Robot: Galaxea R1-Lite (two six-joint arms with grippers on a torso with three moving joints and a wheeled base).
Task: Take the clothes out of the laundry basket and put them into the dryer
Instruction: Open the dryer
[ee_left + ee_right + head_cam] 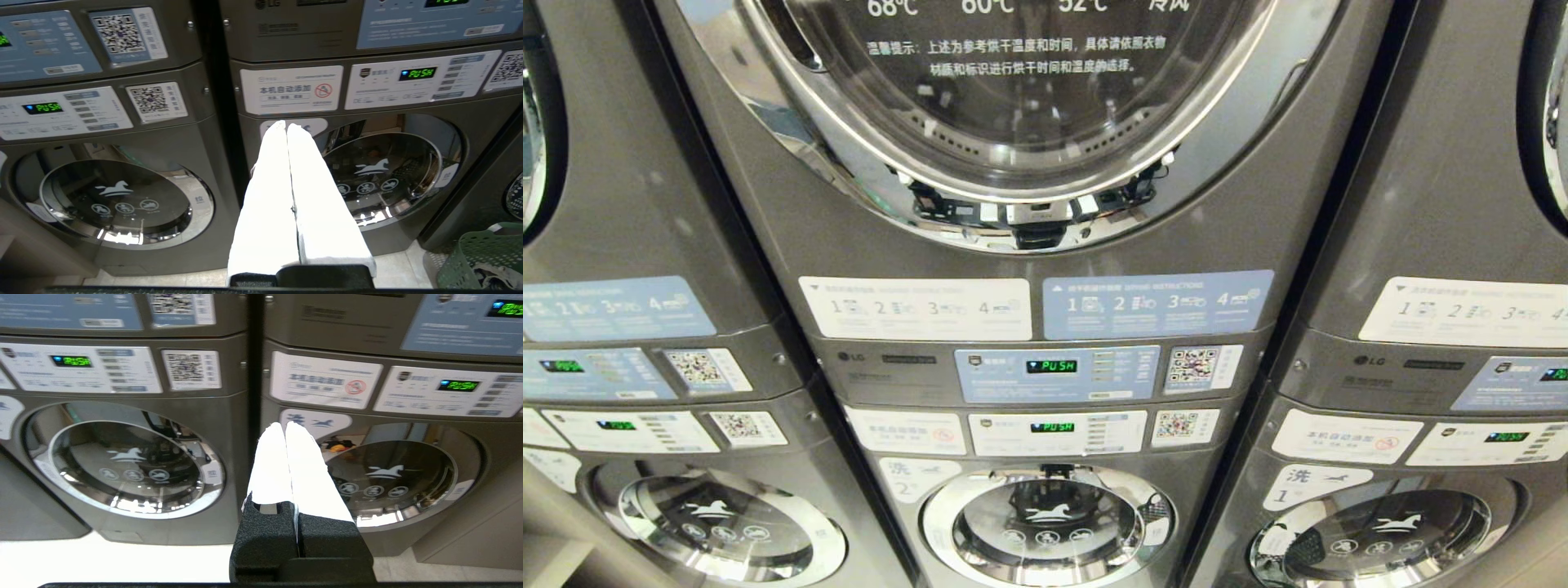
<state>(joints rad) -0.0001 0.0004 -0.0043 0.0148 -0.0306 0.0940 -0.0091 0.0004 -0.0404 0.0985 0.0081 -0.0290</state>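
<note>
At the lower right of the left wrist view we see the laundry basket [480, 261], nearer the left end effector [287, 126], closed and empty; the right end effector [284, 426] likewise.

Three stacked machine columns stand side by side facing the robot. In the middle column the dryer door [1021, 106] sits at 12 o'clock, instruction stickers [1037, 306] below it, then two control panels [1054, 376], one above the other, and the washer door [1045, 523] at 6 o'clock. The laundry basket [482, 257] stands on the floor at about 4 o'clock, before the right-hand column
</note>
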